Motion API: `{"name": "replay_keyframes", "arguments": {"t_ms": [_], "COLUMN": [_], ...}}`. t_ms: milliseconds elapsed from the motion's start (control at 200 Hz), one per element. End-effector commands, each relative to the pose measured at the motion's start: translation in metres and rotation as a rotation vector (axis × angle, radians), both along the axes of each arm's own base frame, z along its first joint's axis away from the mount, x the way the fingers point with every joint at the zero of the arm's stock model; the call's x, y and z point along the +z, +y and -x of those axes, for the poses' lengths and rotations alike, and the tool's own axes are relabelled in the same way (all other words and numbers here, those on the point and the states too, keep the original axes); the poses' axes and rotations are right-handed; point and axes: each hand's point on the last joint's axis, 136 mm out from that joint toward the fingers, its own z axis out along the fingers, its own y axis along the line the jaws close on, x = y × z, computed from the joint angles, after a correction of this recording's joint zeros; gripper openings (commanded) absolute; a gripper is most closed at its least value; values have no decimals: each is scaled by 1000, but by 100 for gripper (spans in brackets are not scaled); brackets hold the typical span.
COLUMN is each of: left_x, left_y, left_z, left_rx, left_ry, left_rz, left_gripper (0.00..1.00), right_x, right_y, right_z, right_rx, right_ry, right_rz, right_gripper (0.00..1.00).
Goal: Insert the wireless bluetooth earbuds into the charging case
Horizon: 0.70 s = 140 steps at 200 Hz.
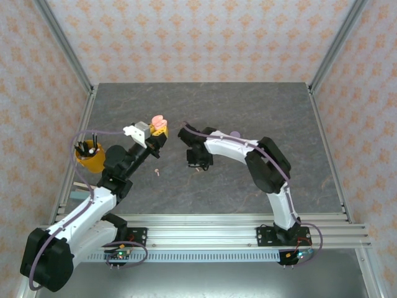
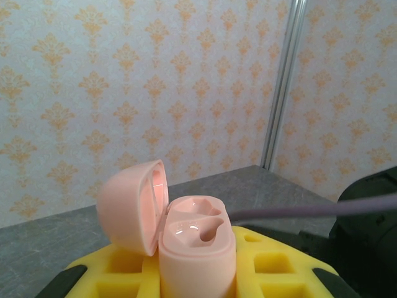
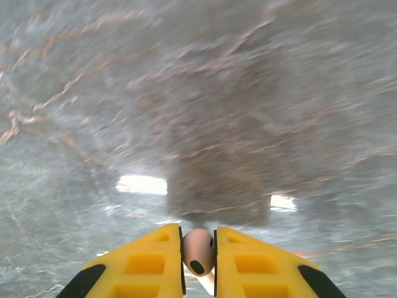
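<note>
Worktop (image 1: 205, 198): a dark, stone-patterned slab; we give every place by its edges.
Loose earbud (image 1: 157, 171): it lies alone between the two arms, left of centre and toward the near edge. It is too small for us to be sure of its colour.
Right gripper (image 3: 198, 264): clenched on a pink earbud (image 3: 198, 249). The bud's head is pinched between the yellow fingers (image 3: 260, 267) and the stem runs back between them. The gripper hangs over the middle of the worktop, to the right of the loose earbud.
Yellow cup (image 1: 89, 156): it stands by the left edge with dark pens in it, well apart from the work.
Left gripper (image 2: 198, 276): clamped around the body of the pink charging case (image 2: 198, 248). It holds the case upright above the worktop, left of centre.
Lid (image 2: 133, 205): hinged open to one side, so the two shaped wells face up. Both wells look empty to us.
Purple case (image 1: 234, 133): it sits farther back, right of centre, partly hidden behind the right arm.
Step in hand: we judge it to be picking the pinched earbud up from the worktop for the open pink case.
Doing it well: we would hold the case steady and level. We would turn the bud so its stem points down into the matching well, then approach from above, clear of the lid. We would let go only once the bud sits flush.
Risk: the bud is tiny and the pinch is shallow, so a nudge against the rim could twist it loose.
</note>
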Motion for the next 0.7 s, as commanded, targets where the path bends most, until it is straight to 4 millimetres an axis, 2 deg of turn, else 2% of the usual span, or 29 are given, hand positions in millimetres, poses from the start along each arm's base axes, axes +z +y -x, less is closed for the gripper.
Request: {"name": "replay_keyframes", "arguments": {"t_ms": [0,165,290,460,586,696], "left_x": [13,16,21,24,26,31], "left_y": [-8,-21,-34,-54,-74,-92], "left_z": [1,0,-2,-7,-12,-16], "left_rx": [-51,-126,-188,-267,-328,-380], "left_ry": [-22,-19,-14,-15,-19,-23], "left_rz": [-6,-24,-39,-58,-76,-90], "left_gripper": [0,0,0,0,0,0], "right_x": [33,71,109,172,223,269], "right_y": [-16,-47,-73,-104,-117,-121], "right_z": [-23,-47,-62,-78,-86,-89], "right_rx": [-37,-104,-151,-207,-225,-214], "right_ry": [-106,-192,-269,-402,-515,-613], "right_rz": [-61,-136,-198,-304,-389,-462], "right_gripper": [16,16,16,16,17,17]}}
